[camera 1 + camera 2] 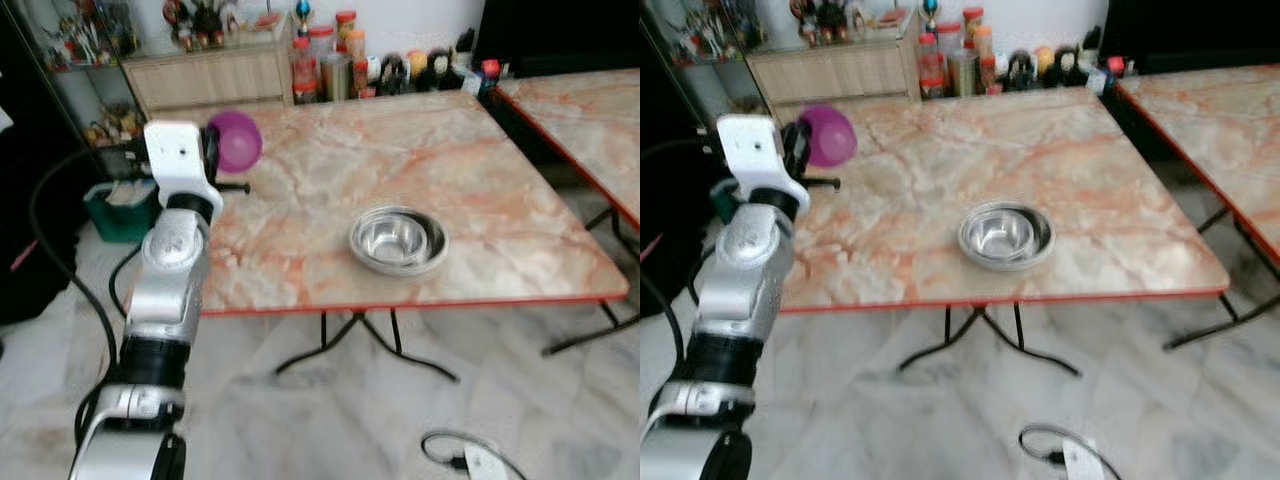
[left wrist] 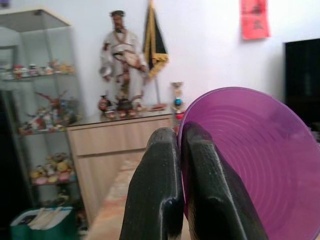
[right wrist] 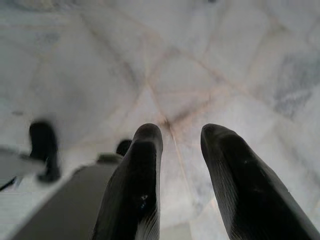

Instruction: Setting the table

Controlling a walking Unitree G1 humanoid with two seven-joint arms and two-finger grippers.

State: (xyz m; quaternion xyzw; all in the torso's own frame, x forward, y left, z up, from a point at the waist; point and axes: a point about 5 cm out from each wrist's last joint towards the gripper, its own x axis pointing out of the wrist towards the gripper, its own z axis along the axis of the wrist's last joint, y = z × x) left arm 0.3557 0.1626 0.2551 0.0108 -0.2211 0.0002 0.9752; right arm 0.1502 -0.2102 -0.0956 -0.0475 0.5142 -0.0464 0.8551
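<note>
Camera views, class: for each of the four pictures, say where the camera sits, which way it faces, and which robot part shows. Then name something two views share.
Left eye: head, facing down at the marble table; left arm shows.
Right eye: head, same scene, steel bowls.
Left wrist: along the left gripper, clamped on the purple bowl, facing a cabinet.
Right wrist: along the right gripper, open, facing the floor.
Shared: purple bowl, both eyes and left wrist.
</note>
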